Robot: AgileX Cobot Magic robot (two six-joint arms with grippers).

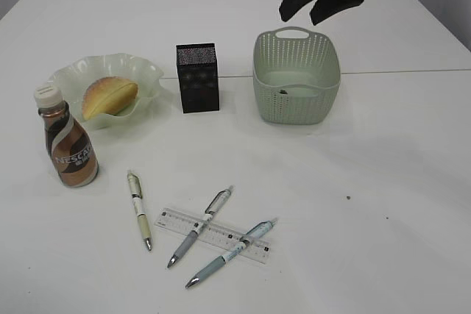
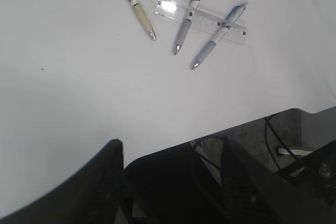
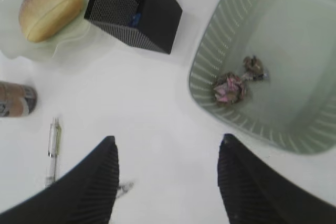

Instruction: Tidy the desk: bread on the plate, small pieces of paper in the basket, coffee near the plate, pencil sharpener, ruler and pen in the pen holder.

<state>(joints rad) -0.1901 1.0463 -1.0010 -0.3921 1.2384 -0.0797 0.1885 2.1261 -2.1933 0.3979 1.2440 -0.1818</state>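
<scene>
White desk (image 1: 397, 182), partly tidied: both grippers empty and raised.

Bread (image 1: 109, 96) lies on the plate (image 1: 70, 75); coffee (image 1: 68, 140) stands upright just beside the plate's near edge. Pen holder (image 1: 197, 77) stands between plate and basket (image 1: 296, 79); something blue shows inside it in the right wrist view. Two crumpled paper pieces (image 3: 231, 86) lie in the basket. Ruler (image 1: 213, 234) lies flat near the front, two pens (image 1: 200, 226) crossing it, a third pen (image 1: 139, 209) just left of it. Right gripper (image 3: 168, 182) hangs above the desk beside the basket, fingers spread. Left gripper (image 2: 173, 182) is raised above the desk's front edge, fingers apart.
</scene>
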